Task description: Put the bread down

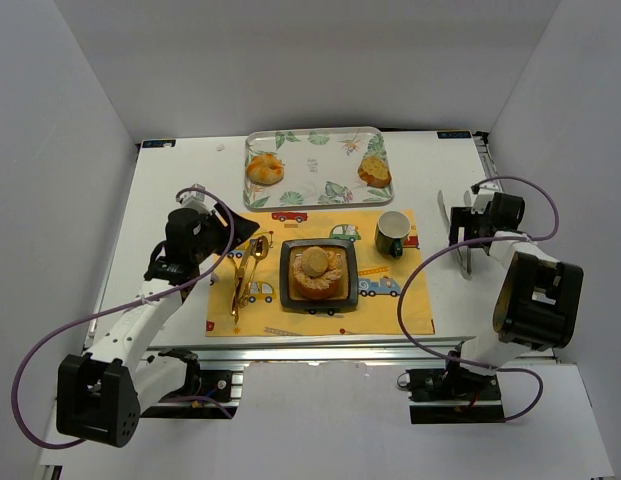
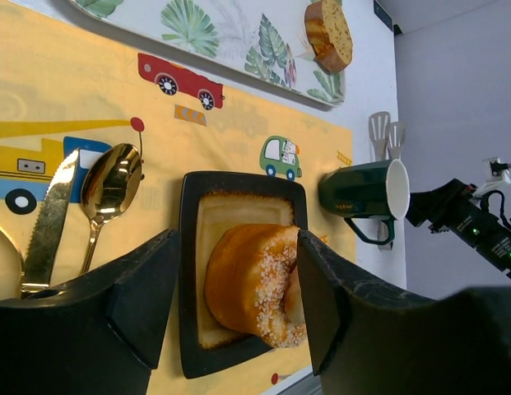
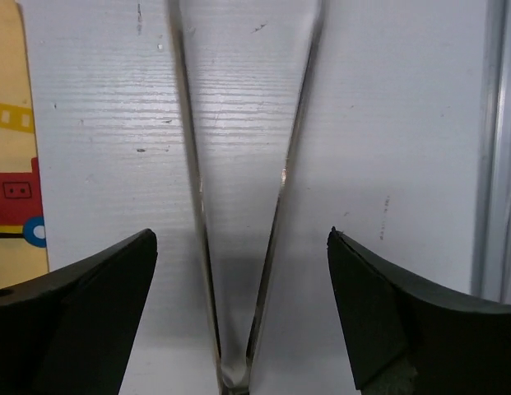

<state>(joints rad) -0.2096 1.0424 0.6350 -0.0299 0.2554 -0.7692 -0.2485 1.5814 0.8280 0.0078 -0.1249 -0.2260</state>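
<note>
A sugared round bread (image 1: 317,270) lies in the black square plate (image 1: 288,292) on the yellow placemat. In the left wrist view the bread (image 2: 255,280) shows between my fingers, lying on the plate (image 2: 189,247) beyond them. My left gripper (image 1: 238,225) (image 2: 239,304) is open and empty, left of the plate. Two more breads, one (image 1: 264,169) at the left and one (image 1: 374,171) at the right, lie on the leaf-print tray (image 1: 315,160). My right gripper (image 1: 462,238) (image 3: 241,239) is open, its fingers either side of metal tongs (image 3: 193,206) that lie on the table.
A green mug (image 1: 392,233) (image 2: 362,191) stands right of the plate. A gold spoon (image 2: 111,181) and knife (image 2: 53,214) lie on the placemat (image 1: 390,300) left of the plate. The tongs (image 1: 466,255) lie on the white table right of the mat.
</note>
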